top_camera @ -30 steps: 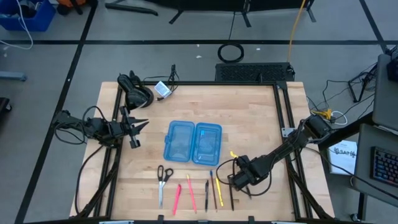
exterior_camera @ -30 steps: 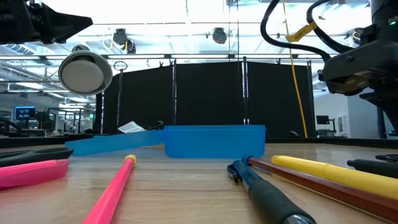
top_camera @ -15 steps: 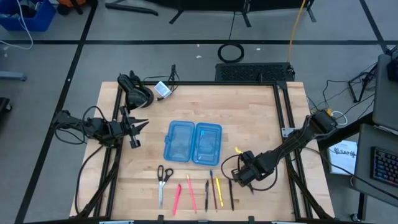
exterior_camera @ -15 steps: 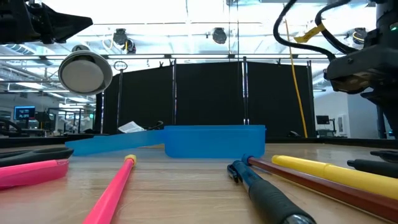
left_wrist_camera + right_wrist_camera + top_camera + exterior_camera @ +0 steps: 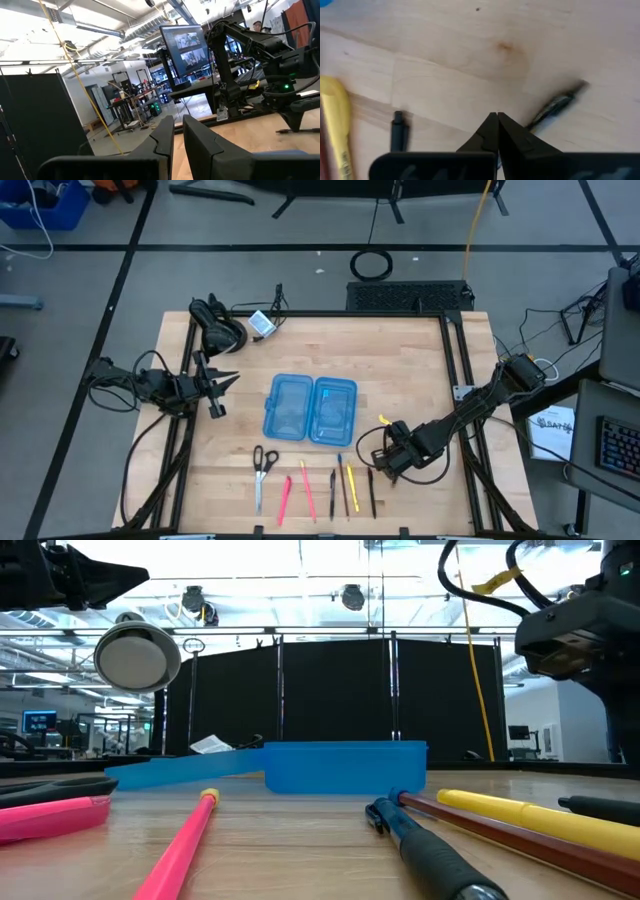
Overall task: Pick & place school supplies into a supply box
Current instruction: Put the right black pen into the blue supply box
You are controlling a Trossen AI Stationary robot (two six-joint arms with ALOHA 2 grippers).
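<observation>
The translucent blue supply box (image 5: 310, 409) lies open, both halves flat on the table's middle; it also shows in the low view (image 5: 345, 766). Near the front edge the scissors (image 5: 262, 464), pink pens (image 5: 286, 498), a dark pen (image 5: 332, 493), a brown pencil (image 5: 342, 484), a yellow pen (image 5: 351, 480) and a black pen (image 5: 371, 491) lie in a row. My right gripper (image 5: 384, 469) hovers shut and empty just right of that black pen. In the right wrist view (image 5: 496, 118) a black pen (image 5: 555, 106) lies aslant beyond its tips. My left gripper (image 5: 224, 383) waits, fingers almost together, at the table's left edge.
A black desk lamp and cables (image 5: 218, 326) lie at the far left corner. A black frame rail (image 5: 462, 395) runs along the table's right side. Bare wood lies between the box and the pen row (image 5: 300, 455).
My right gripper has risen and gone a little toward the table's right edge, away from the black pen, and has just closed.
</observation>
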